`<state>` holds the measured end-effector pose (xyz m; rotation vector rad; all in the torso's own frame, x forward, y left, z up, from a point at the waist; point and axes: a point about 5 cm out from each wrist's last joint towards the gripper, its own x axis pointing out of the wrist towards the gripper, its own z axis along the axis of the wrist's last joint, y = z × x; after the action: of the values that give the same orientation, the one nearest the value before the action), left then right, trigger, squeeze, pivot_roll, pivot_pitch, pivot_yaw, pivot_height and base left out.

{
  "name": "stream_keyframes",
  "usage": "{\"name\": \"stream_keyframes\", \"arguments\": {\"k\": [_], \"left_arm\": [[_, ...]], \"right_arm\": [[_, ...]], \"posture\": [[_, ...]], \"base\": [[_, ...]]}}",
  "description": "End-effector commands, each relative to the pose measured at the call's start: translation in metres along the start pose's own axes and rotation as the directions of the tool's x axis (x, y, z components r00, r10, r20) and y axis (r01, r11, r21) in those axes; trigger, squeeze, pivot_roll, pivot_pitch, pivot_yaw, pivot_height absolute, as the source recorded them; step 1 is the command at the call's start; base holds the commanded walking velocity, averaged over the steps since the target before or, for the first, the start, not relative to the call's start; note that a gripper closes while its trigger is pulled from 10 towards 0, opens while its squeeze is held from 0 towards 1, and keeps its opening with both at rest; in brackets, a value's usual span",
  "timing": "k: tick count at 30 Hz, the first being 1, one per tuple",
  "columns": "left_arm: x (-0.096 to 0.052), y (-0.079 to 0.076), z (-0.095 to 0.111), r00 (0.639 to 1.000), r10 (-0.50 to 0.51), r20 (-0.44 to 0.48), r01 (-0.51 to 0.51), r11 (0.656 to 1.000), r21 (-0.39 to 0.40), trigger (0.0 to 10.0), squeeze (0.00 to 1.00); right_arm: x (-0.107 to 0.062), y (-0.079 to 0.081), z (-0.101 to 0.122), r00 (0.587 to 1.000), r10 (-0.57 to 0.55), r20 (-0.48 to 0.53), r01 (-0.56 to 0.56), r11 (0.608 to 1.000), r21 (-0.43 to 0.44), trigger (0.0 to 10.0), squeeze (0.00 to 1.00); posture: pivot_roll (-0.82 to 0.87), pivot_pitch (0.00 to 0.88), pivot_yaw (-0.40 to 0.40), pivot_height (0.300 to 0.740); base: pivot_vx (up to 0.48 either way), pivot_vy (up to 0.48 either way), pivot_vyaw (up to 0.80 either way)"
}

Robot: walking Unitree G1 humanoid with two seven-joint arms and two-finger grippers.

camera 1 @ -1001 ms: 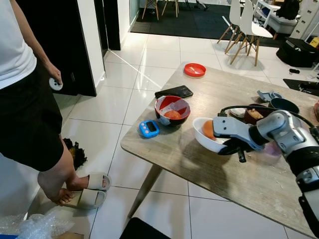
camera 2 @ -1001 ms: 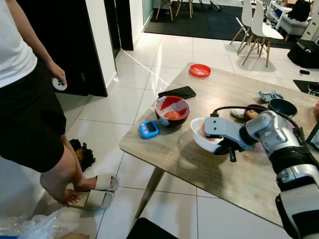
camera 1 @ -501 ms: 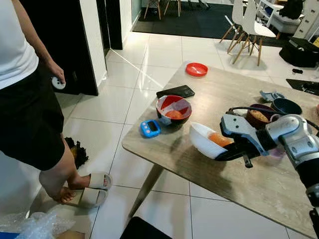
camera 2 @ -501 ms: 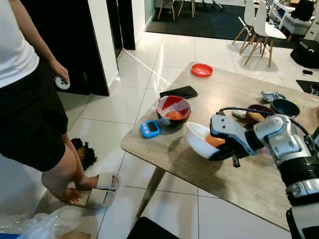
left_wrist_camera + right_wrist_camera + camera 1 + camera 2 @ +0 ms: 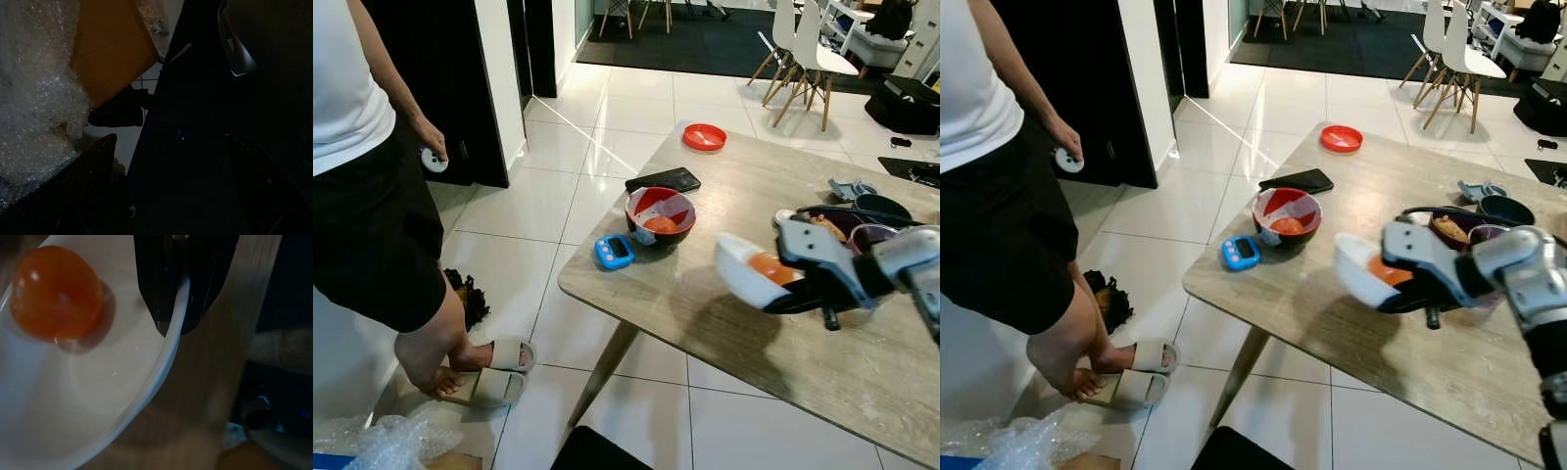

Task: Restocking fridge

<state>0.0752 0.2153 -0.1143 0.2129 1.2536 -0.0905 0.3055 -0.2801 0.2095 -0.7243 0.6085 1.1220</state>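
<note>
A white bowl (image 5: 745, 273) with an orange fruit (image 5: 771, 267) inside hangs tilted above the wooden table (image 5: 724, 196). My right gripper (image 5: 803, 290) is shut on the bowl's rim. In the right wrist view the black fingers (image 5: 168, 279) clamp the white bowl's rim (image 5: 166, 357), and the orange fruit (image 5: 56, 293) rests against the bowl's wall. A red-and-white bowl (image 5: 660, 214) holding another orange fruit stands on the table to the left. My left arm hangs idle low over bubble wrap (image 5: 34, 107) and cardboard (image 5: 110, 49).
A blue timer (image 5: 610, 252), a black phone (image 5: 663, 179) and a red lid (image 5: 705, 136) lie on the table. Dark bowls (image 5: 871, 211) stand at the far right. A person (image 5: 362, 176) stands at the left by a dark doorway. White chairs (image 5: 798, 54) stand beyond the table.
My right gripper has lifted the white bowl off the table, tilting it and carrying it to the right. The camera has shifted slightly.
</note>
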Motion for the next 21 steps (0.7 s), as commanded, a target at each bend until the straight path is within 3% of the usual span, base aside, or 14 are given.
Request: {"name": "stream_keyframes", "arguments": {"k": [1, 21], "left_arm": [[0.002, -0.020, 0.002, 0.997, -0.083, -0.001, 0.083, 0.996, 0.027, 10.0, 0.00], [0.002, -0.019, 0.002, 0.996, -0.085, -0.002, 0.085, 0.996, 0.031, 10.0, 0.00]], "right_arm": [[-0.010, -0.001, -0.008, 0.999, -0.049, -0.010, 0.050, 0.998, 0.038, 0.0, 0.00], [-0.046, 0.015, -0.049, 0.980, -0.139, -0.144, 0.164, 0.969, 0.185, 0.0, 0.00]], "posture": [[-0.05, 0.000, -0.039, 0.740], [-0.05, 0.001, -0.032, 0.740]], "base": [[0.000, 0.000, 0.00], [0.000, 0.000, 0.00]]}}
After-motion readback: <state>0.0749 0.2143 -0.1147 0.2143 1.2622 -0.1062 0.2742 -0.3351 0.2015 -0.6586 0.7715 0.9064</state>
